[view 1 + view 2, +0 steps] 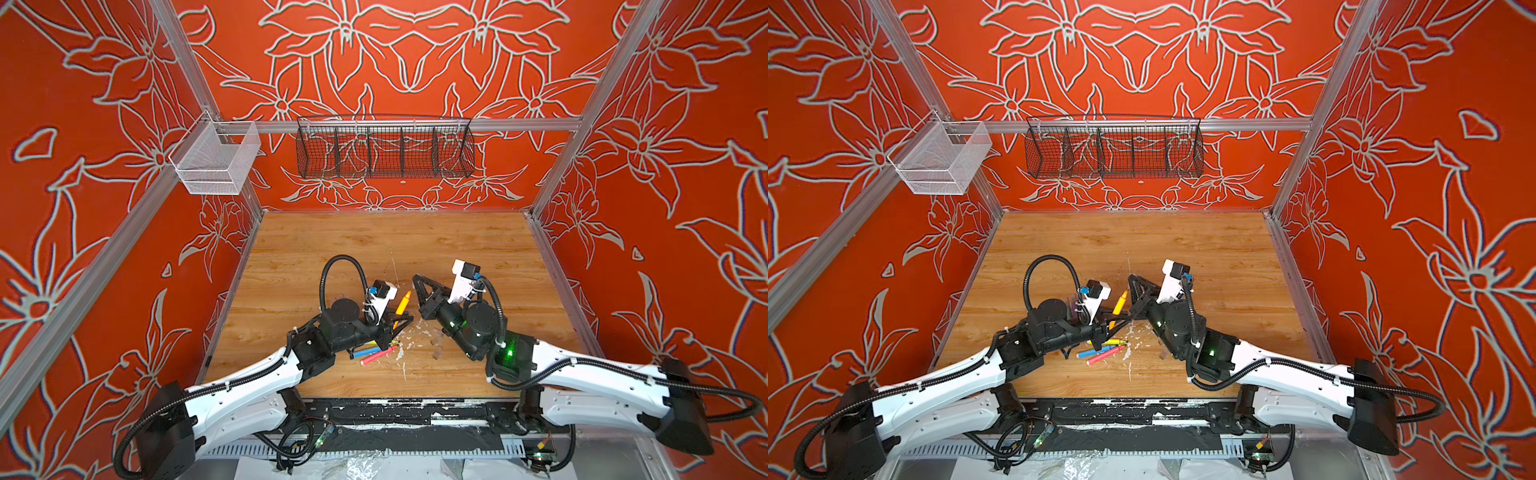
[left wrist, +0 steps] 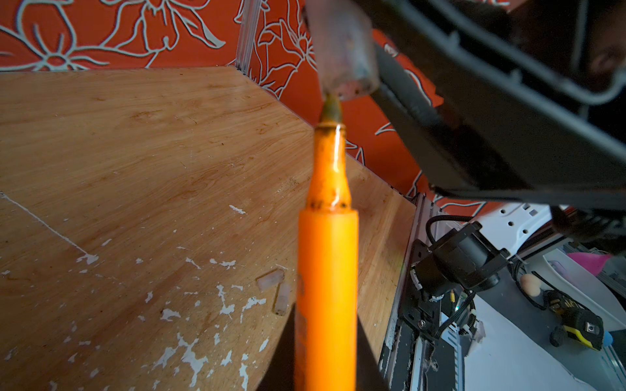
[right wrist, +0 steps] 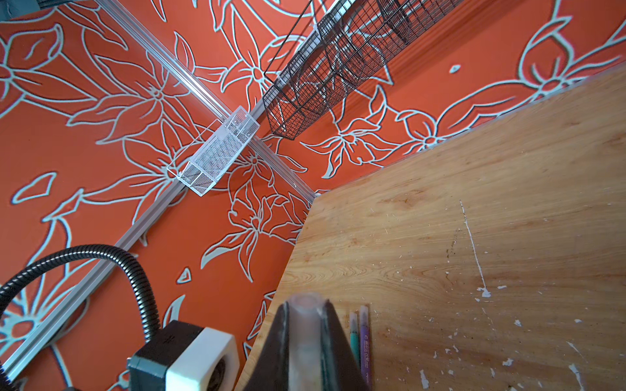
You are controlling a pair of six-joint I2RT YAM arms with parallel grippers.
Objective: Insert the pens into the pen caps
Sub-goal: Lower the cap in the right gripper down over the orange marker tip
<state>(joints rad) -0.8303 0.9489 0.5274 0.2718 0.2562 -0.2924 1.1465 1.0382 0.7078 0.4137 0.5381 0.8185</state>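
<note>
left pincer (image 1: 400, 322) holding orange pen (image 1: 403, 302), right pincer (image 1: 416, 280) holding cap (image 2: 342, 50) — tip touching

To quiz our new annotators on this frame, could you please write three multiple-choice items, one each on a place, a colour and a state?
1. Where does the pink pen lie?
A. flat on the table, near the left tool
B. upright at the table's far edge
C. propped against the wall

2. What colour is the pen in the left tool?
A. green
B. orange
C. purple

3. What state is the right tool in?
A. open and empty
B. shut on a clear cap
C. shut on a blue pen

Key:
1 A: both top views show it flat on the wood by that tool.
2 B: the left wrist view shows the orange pen rising out of the tool.
3 B: the right wrist view shows the cap pinched in it.
</note>
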